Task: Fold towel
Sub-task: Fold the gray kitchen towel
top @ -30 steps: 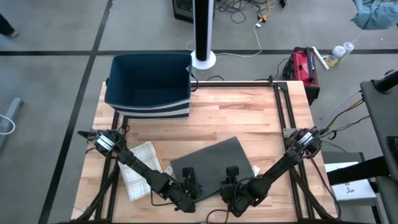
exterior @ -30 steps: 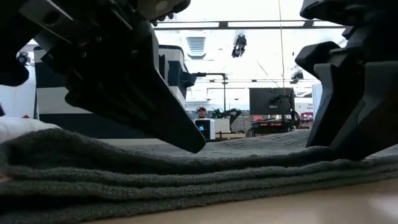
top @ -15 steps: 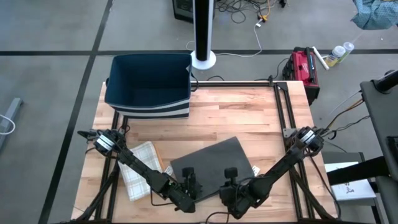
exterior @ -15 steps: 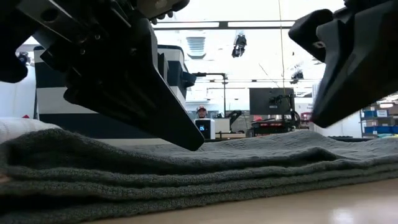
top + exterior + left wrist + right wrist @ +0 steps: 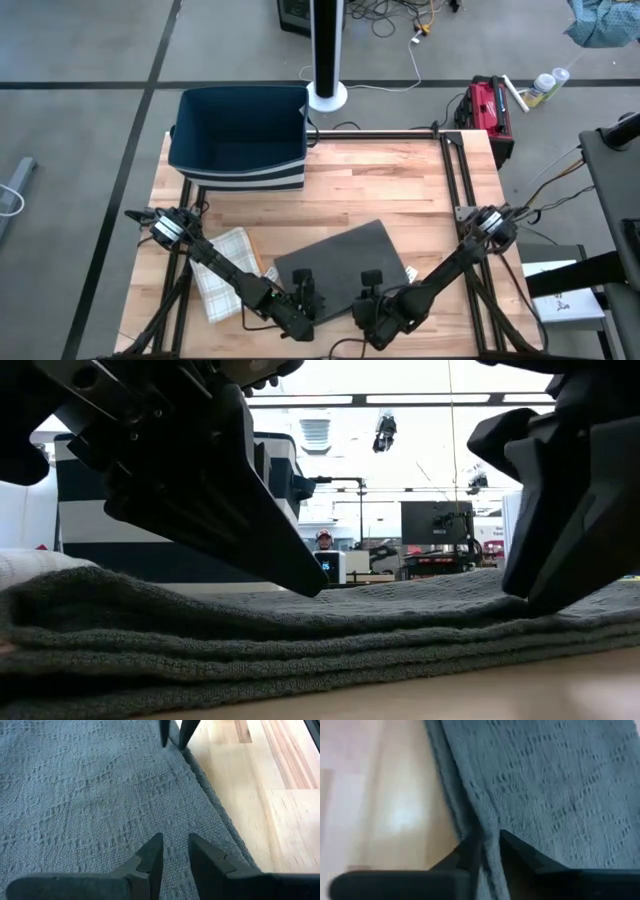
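Both arms reached low over near tabletop (image 5: 400, 190) edge. Left claw (image 5: 172, 855) released above grey towel (image 5: 340, 265); right claw (image 5: 487, 845) straddled towel's folded edge. Towel lay flat, layered.

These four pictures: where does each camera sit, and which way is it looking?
High view: overhead, looking straight down on the table, both arms, blue bin.
Low view: at tabletop height, looking level across the grey towel; both hands loom close.
Left wrist view: on the left arm, looking past the left hand onto towel.
Right wrist view: on the right arm; the right hand straddles the towel's edge.
All four share the towel.
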Available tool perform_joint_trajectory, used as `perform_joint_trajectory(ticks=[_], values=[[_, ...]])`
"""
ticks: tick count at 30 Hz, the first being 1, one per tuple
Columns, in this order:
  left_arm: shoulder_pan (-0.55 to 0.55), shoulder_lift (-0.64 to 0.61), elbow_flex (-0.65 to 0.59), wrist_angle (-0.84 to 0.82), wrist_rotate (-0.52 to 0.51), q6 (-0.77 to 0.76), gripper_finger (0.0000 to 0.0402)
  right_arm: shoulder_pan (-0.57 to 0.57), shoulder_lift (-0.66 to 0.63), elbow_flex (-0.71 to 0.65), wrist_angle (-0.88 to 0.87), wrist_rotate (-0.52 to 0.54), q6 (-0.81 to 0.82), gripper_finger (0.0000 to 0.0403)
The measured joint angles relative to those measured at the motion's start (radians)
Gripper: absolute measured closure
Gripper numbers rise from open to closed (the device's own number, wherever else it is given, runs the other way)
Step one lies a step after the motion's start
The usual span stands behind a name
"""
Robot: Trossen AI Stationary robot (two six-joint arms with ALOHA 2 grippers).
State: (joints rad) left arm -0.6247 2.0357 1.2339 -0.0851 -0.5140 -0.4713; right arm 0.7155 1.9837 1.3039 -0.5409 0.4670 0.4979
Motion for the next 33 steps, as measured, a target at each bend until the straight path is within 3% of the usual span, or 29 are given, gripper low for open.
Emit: perform_joint_trajectory(ticks=[6, 12, 19, 27, 33], values=[[0.000, 0.000, 0.000, 0.000, 0.000, -0.001, 0.0308, -0.002, 0.024, 0.000, 0.008, 0.047, 0.022, 0.0272], [0.000, 0.000, 0.000, 0.003, -0.001, -0.008, 0.0302, -0.003, 0.029, -0.001, 0.001, 0.111, 0.042, 0.0253], [0.000, 0.000, 0.000, 0.003, -0.001, -0.008, 0.0307, -0.003, 0.029, -0.001, 0.001, 0.109, 0.042, 0.0291], [0.000, -0.001, 0.000, 0.002, -0.001, -0.009, 0.0315, -0.017, 0.029, -0.001, 0.003, 0.055, 0.041, 0.0392], [0.000, -0.002, 0.000, 0.001, -0.001, -0.013, 0.0306, -0.024, 0.021, 0.009, -0.016, 0.021, 0.015, 0.0398]])
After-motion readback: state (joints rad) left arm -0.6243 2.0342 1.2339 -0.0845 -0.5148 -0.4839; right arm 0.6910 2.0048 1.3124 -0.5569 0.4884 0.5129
